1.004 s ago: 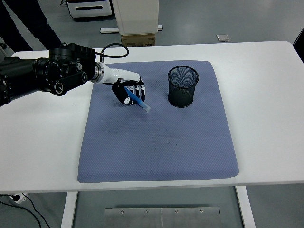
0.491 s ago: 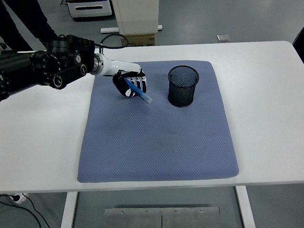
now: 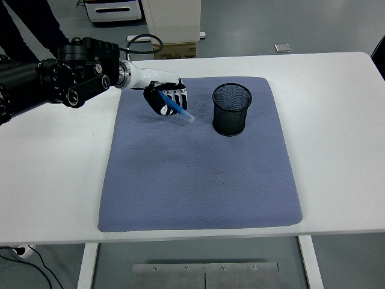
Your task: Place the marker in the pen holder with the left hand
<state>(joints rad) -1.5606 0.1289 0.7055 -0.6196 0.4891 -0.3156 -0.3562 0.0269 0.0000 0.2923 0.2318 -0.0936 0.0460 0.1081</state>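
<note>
My left hand [image 3: 166, 99] is gripping the blue marker [image 3: 178, 109], fingers curled around it. It is seemingly hovering above the mat [image 3: 198, 180], left of the pen holder [image 3: 231, 109].

White tabletop [image 3: 337, 150] with a blue-grey textured mat [image 3: 198, 180] laid over its middle. Grey glossy floor [image 3: 289, 24] behind. A white cabinet or pillar base [image 3: 173, 18] stands beyond the far edge, a cardboard box [image 3: 174, 49] at its foot. A small square floor plate [image 3: 282, 47] right of it. A person's dark trouser legs [image 3: 24, 27] top left. Even, diffuse light.
</note>
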